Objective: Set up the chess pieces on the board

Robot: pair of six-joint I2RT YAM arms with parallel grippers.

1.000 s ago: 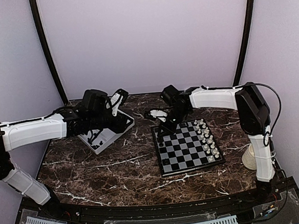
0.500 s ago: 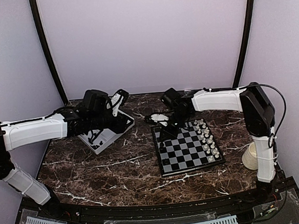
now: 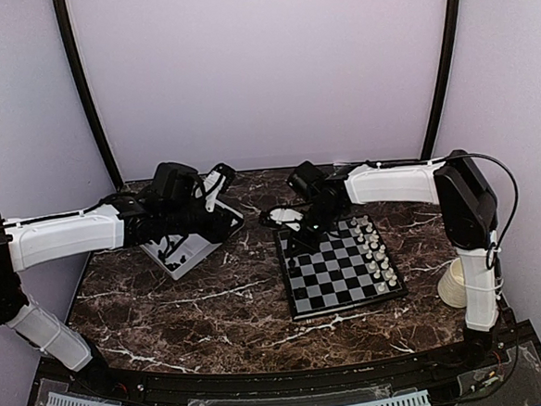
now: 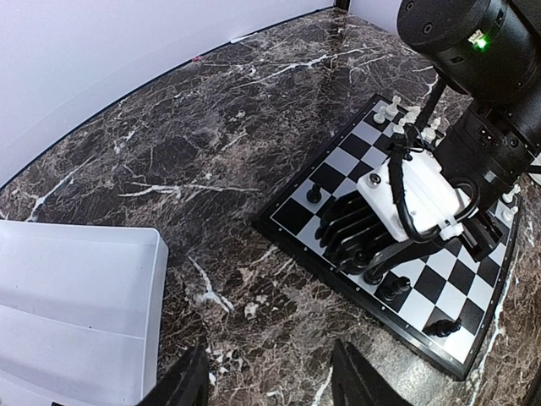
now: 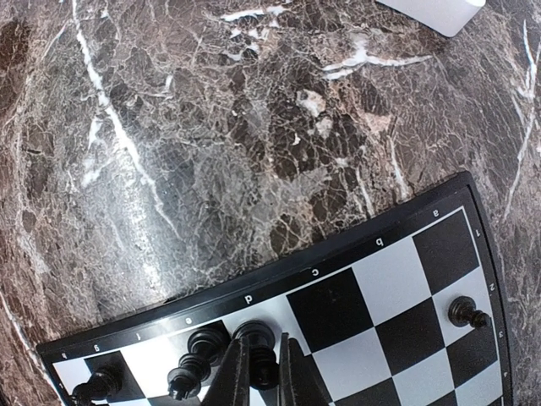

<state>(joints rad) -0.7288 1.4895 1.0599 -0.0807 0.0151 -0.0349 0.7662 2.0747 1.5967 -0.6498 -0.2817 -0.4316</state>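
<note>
A tiny black plastic chessman [image 5: 256,337] is sitting at the lettered edge row of the small black-and-grey checked chessboard [image 5: 385,279], beside two other black pieces [image 5: 196,355]. The right gripper [image 5: 260,362] is pinching it between nearly closed fingers. The left gripper [image 4: 269,382] is hanging half-open and holding nothing over the dark marble table [image 4: 211,161], near the white plastic tray [image 4: 76,288].

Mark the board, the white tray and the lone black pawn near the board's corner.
board [image 3: 337,274]: top external view, a bare middle square.
white tray [image 4: 76,288]: left wrist view, its bare inner floor.
lone black pawn [image 5: 466,313]: right wrist view, its body.
</note>
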